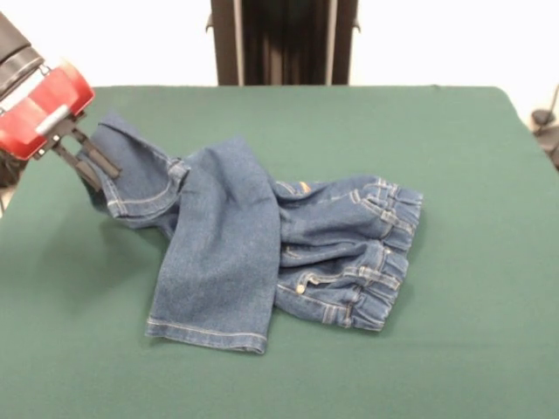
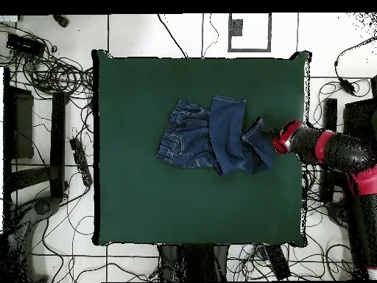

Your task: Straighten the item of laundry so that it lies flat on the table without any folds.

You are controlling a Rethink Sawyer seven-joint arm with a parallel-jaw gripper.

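Observation:
The blue denim jeans (image 1: 236, 236) lie crumpled near the middle of the dark green table (image 1: 454, 157). The gathered waistband points right, with the metal button (image 1: 301, 287) at its front. One leg is folded over and runs toward the front edge. The other leg reaches left and its hem is raised off the cloth. My red and black gripper (image 1: 94, 161) is at that hem, shut on it. In the overhead view the gripper (image 2: 271, 140) is at the right end of the jeans (image 2: 210, 136), near the table's (image 2: 147, 206) right edge.
A dark stand (image 1: 281, 42) stands behind the table's far edge. Cables and equipment (image 2: 51, 88) lie on the floor around the table. My arm (image 2: 335, 151) comes in over the table's right edge in the overhead view.

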